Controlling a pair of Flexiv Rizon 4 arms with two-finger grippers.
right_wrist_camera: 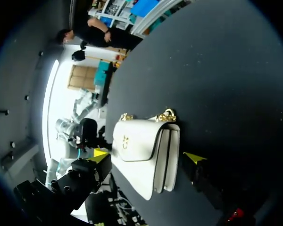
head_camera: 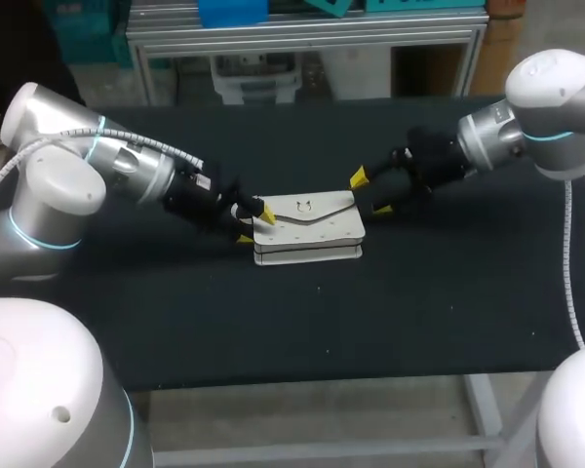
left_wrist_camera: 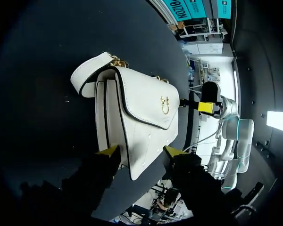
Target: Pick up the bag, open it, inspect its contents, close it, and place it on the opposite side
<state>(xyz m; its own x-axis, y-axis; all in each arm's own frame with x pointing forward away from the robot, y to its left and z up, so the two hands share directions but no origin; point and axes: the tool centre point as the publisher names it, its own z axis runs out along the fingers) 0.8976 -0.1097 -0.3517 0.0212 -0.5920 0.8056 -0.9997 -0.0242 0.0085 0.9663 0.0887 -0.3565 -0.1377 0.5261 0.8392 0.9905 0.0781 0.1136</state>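
Bag (left_wrist_camera: 137,113) inside left end effector (left_wrist_camera: 141,150)

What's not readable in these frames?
1. Contents of the bag: the closed flap covers them in every view.
2. The chain: mostly behind the bag in both wrist views, not discernible in the head view.
3. Underside of the bag: against the table.
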